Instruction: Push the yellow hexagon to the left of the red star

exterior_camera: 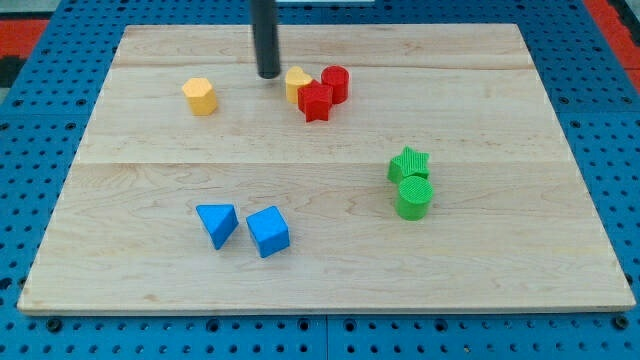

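My tip (268, 75), a bare rod holding nothing, rests on the surface (320, 260) just left of a yellow block (296, 82) touching the red star (315, 102). The yellow hexagon (200, 96) sits well apart, further left.

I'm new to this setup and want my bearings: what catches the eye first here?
The dark rod at the view's top, my tip just left of a tight cluster: a yellow block, the red star and a red cylinder. A yellow hexagon sits alone farther left.
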Motion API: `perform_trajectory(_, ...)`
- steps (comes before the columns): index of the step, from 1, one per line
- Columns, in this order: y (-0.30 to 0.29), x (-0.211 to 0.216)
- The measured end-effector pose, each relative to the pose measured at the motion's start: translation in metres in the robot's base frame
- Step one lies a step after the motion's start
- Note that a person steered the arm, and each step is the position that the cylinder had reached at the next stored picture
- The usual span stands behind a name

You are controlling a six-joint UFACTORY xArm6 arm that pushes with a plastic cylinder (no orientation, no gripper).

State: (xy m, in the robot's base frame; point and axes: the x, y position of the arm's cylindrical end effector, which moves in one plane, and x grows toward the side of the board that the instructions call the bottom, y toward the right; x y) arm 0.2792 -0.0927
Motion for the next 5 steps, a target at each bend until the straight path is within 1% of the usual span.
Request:
perform_trajectory(1,-0.069,-0.015)
perform_trajectory(2,-0.122,-0.014)
perform_trajectory(3,-0.139,0.004)
perform_trajectory(4,-0.121,0.036)
perform_trajectory(5,-0.089,0.050)
